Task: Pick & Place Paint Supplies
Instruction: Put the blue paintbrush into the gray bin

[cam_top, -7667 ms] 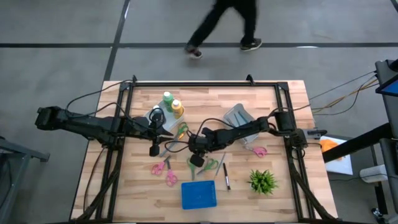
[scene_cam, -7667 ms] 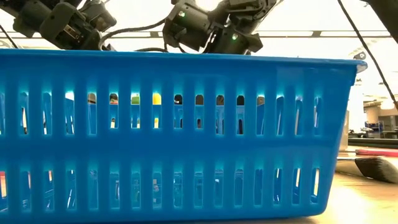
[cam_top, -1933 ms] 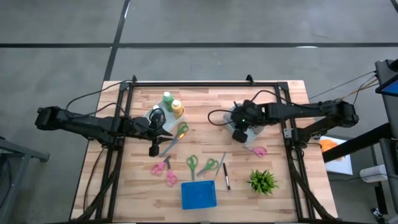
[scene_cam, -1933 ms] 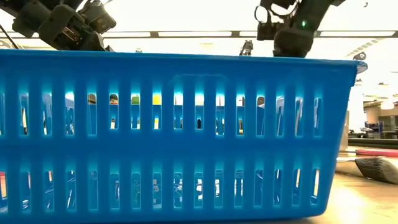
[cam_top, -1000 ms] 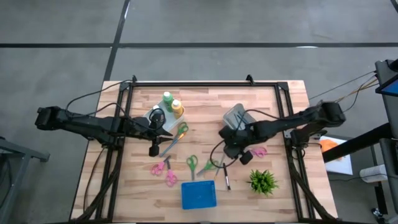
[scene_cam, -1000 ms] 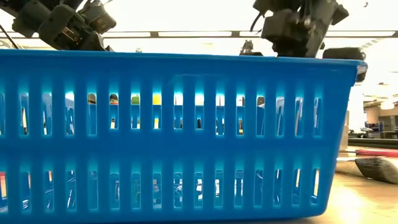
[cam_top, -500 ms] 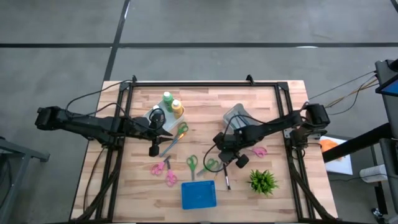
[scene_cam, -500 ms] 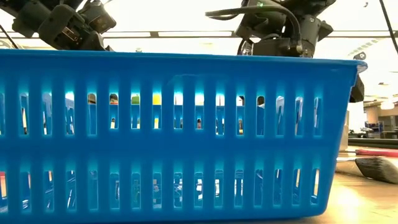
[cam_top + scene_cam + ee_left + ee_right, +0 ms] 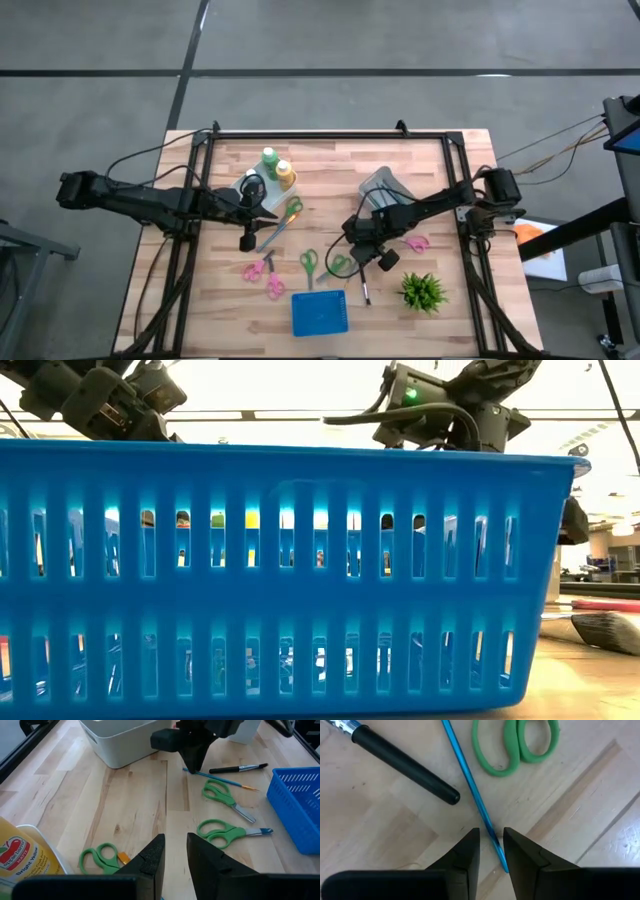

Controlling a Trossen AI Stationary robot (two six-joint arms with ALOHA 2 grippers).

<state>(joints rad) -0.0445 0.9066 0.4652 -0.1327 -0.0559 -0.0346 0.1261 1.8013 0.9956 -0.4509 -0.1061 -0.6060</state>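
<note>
Wooden counter [image 9: 330,160] holds everything. At its left the left tool [image 9: 276,213] hovers, fingers slightly apart and empty, just beside the green and yellow-orange bottles [image 9: 277,168]. Rightward, past the green scissors [image 9: 309,264], the right tool [image 9: 490,851] hangs low over the blue-handled brush [image 9: 472,790], fingers slightly parted astride its handle end. It lies flat, running diagonally, beside a dark-handled brush [image 9: 364,283].
</note>
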